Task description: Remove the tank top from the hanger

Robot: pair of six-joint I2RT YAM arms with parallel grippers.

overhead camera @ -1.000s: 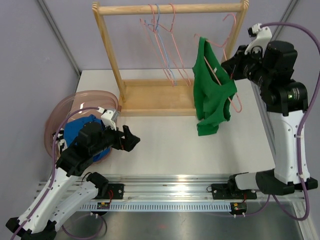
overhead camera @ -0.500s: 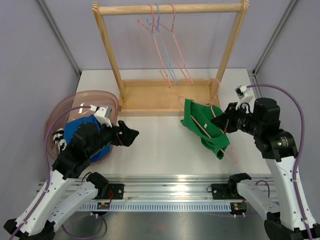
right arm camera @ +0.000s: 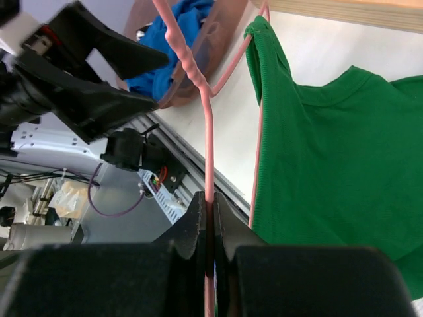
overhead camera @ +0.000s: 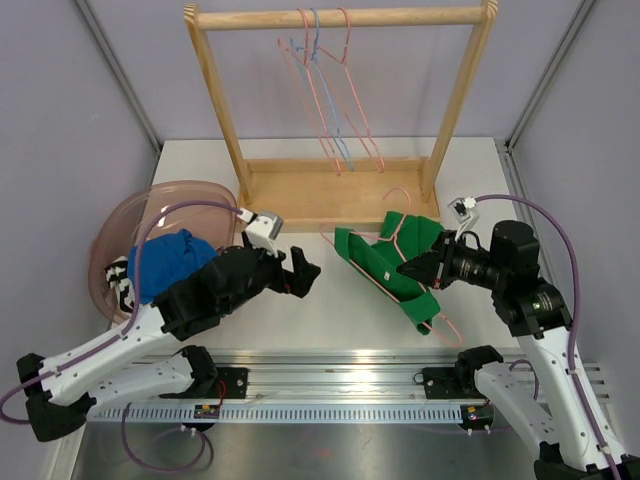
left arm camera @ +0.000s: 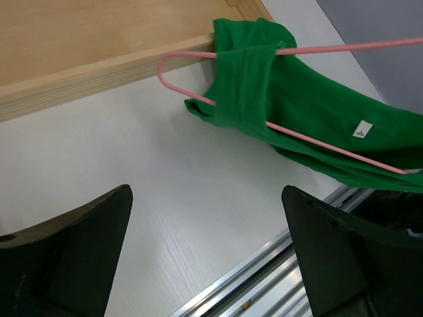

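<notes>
so here's where we're at: the right gripper is pinched tight on the pink hanger, right on the wire below the twisted neck. the green tank top is still threaded on that hanger, down low over the white table, just in front of the wooden rack. we can't tell if the cloth actually rests on the table. the left gripper has its jaws spread wide with nothing in them, near the top's left edge but not touching it. in the left wrist view a strap wraps round the hanger's bend. beside the left arm there's a pink tub with a blue cloth in it. a few more hangers hang from the rack's rail.
</notes>
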